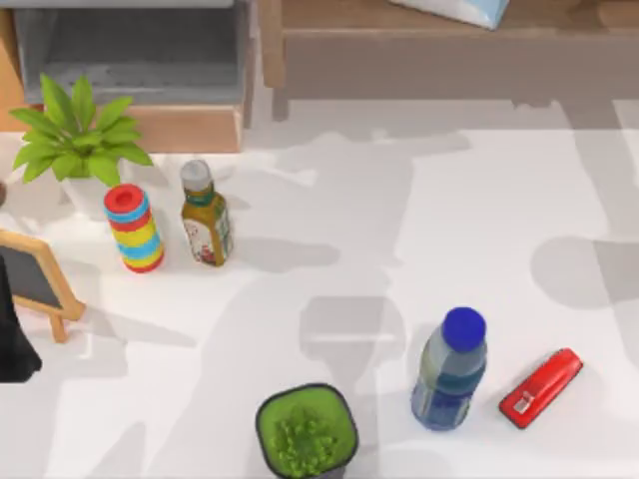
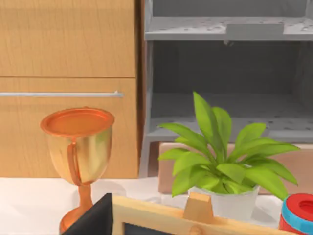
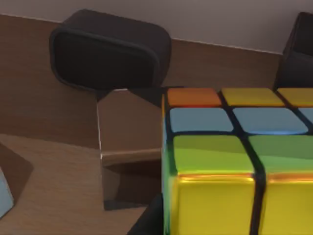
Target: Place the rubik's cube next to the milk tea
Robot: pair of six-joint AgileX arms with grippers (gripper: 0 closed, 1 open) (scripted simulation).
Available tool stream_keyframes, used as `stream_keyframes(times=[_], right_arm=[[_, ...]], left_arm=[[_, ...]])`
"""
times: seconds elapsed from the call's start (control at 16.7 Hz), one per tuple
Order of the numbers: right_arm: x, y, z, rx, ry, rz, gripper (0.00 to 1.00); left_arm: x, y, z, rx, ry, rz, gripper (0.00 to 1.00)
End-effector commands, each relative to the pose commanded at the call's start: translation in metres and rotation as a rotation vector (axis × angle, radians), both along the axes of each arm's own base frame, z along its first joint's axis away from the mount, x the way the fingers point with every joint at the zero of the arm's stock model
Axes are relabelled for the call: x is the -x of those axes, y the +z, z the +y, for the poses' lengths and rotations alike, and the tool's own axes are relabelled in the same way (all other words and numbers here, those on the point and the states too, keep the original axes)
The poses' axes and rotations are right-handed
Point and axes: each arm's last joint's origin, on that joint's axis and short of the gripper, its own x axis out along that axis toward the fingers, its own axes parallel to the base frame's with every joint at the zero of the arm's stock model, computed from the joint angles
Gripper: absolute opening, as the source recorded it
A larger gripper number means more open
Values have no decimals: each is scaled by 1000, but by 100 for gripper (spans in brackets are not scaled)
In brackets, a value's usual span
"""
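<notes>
Rubik's cube (image 3: 230,161), a glossy 3x3 of yellow, green, blue and orange squares on a black grid, is seen close in the right gripper (image 3: 203,49), over brown wood. One black pad (image 3: 110,51) is against it, so it is held. No long axis is present; the faces sit square to the pads. The cube is best carried level and set upright on the white table (image 1: 300,230) just beside the milk tea, a grey-capped olive bottle (image 1: 205,215) at upper left, clear of the striped ring stack (image 1: 134,230). The left arm (image 1: 12,349) is parked at the left edge.

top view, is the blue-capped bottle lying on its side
No, the blue-capped bottle stands upright on the table, its round cap facing the camera, with the red stapler lying beside it.
</notes>
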Motion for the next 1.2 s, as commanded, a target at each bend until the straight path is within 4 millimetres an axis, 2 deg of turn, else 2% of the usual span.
stream_keyframes(times=[0.12, 0.24, 0.36, 0.54, 0.72, 0.84, 1.2], right_arm=[[12, 11, 30, -5, 28, 149, 0], [25, 11, 54, -11, 37, 328, 0], [37, -3, 71, -16, 22, 531, 0], [49, -36, 89, -11, -38, 834, 0], [58, -68, 100, 3, -116, 1064, 0], [62, -84, 101, 10, -162, 1156, 0], [62, -87, 99, 6, -179, 1176, 0]], left_arm=[[0, 0, 0, 0, 0, 0, 100], [0, 0, 0, 0, 0, 0, 100], [0, 0, 0, 0, 0, 0, 100], [0, 0, 0, 0, 0, 0, 100], [0, 0, 0, 0, 0, 0, 100], [0, 0, 0, 0, 0, 0, 100], [0, 0, 0, 0, 0, 0, 100]])
